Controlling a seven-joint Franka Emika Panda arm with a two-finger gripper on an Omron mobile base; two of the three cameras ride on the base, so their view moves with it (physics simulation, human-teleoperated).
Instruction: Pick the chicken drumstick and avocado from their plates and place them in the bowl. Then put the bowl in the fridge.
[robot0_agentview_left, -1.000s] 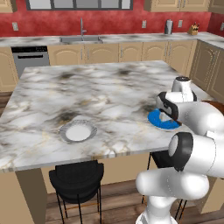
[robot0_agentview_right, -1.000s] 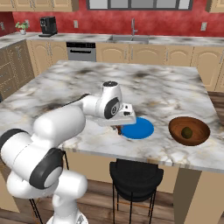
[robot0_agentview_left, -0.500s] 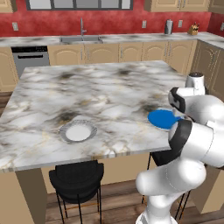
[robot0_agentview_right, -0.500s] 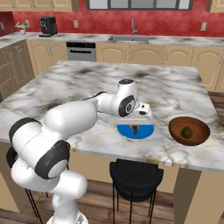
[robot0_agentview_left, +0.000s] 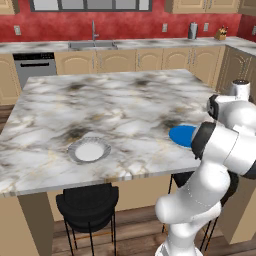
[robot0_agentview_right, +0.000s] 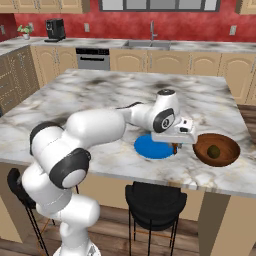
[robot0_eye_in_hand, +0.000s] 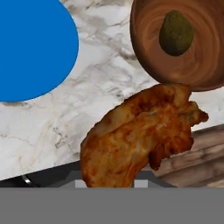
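Observation:
My gripper (robot0_agentview_right: 175, 144) is shut on the chicken drumstick (robot0_eye_in_hand: 140, 135), a reddish-brown piece hanging just above the counter. It hovers between the blue plate (robot0_agentview_right: 152, 148) and the dark wooden bowl (robot0_agentview_right: 228, 146), near the island's front edge. The avocado (robot0_agentview_right: 214, 151) lies inside the bowl. In the hand view the bowl (robot0_eye_in_hand: 199, 65) with the avocado (robot0_eye_in_hand: 176, 33) is at the upper right and the bare blue plate (robot0_eye_in_hand: 30, 48) at the upper left. The white plate with a grey rim (robot0_agentview_left: 89, 150) sits bare toward the island's left front.
Black stools (robot0_agentview_right: 152, 200) stand under the island's front edge. The marble island top (robot0_agentview_left: 115, 105) stretches wide behind the plates. Cabinets, a sink (robot0_agentview_left: 94, 44) and a dishwasher line the far wall.
The arm has swung right, carrying the drumstick off the blue plate toward the bowl. Plates, bowl and avocado have stayed put.

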